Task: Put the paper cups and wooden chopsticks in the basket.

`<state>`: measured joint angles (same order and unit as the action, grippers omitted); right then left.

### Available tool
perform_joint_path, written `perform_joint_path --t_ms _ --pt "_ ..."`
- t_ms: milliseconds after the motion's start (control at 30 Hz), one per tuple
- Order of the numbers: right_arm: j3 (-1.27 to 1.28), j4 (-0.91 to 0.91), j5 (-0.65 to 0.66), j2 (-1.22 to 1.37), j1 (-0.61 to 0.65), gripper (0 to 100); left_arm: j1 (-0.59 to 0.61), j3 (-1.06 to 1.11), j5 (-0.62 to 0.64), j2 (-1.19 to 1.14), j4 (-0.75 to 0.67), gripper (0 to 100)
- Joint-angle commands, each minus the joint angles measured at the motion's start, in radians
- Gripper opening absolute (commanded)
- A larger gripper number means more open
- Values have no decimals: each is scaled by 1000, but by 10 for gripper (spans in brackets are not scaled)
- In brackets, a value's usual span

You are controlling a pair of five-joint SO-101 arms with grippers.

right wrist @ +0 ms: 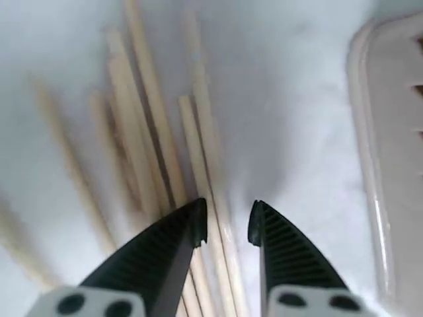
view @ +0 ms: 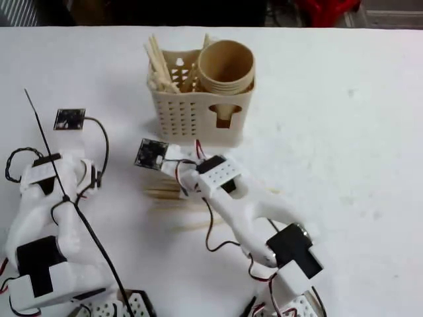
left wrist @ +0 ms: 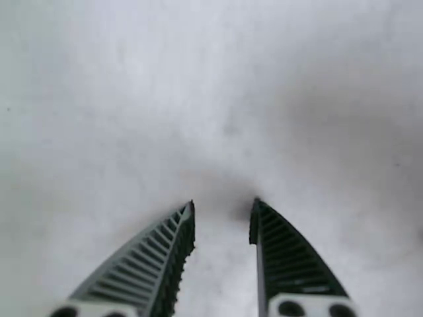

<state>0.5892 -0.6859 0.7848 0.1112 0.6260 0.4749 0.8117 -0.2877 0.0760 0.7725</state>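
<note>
1. Wooden loose chopsticks (right wrist: 155, 132) lie in a rough fan on the white table (view: 344, 132), just in front of the basket (view: 198, 119). Stacked paper cups (view: 226, 66) stand inside the basket. A bundle of chopsticks (view: 160, 63) leans in the compartment beside them.
2. Right gripper (right wrist: 225, 221): jaws parted by a narrow gap, holding nothing, low over one end of the loose chopsticks. At least one stick runs under the gap.
3. Left gripper (left wrist: 221, 211): jaws parted, nothing between them, over bare table well apart from the sticks.
4. Risk: the sticks touch and overlap, so closing here may catch two or three unevenly. One could slip free on the lift.
5. Risk: the grip point looks close to the stick ends. A long stick held there would likely droop or pivot, and could strike the basket rim or the bundle inside.
6. Risk: a fingertip landing on a stick rather than beside it could roll or scatter the fan. The basket wall sits near in the right wrist view, so a wide swing might nudge it.
7. Hard to make out:
   - In the high view the right arm (view: 251, 211) covers its own gripper and part of the fan.
   - The stick count is uncertain, and the far ends are blurred.
   - I cannot tell whether the right fingertips touch the table.
   - The number of cups in the stack and the basket floor are hidden.
</note>
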Motion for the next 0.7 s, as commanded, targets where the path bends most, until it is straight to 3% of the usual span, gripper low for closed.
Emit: perform_joint_path --t_ms 0,200,333,667 --pt "-11 -56 46 4 5 116 4 -6 -11 1 -15 151" --pt "-11 -59 44 4 5 109 4 -5 -9 2 -15 151" --pt "-11 -59 40 2 4 8 4 -5 -9 2 -15 151" --pt "-14 -59 -31 -10 -22 15 4 -8 -8 -1 -15 151"
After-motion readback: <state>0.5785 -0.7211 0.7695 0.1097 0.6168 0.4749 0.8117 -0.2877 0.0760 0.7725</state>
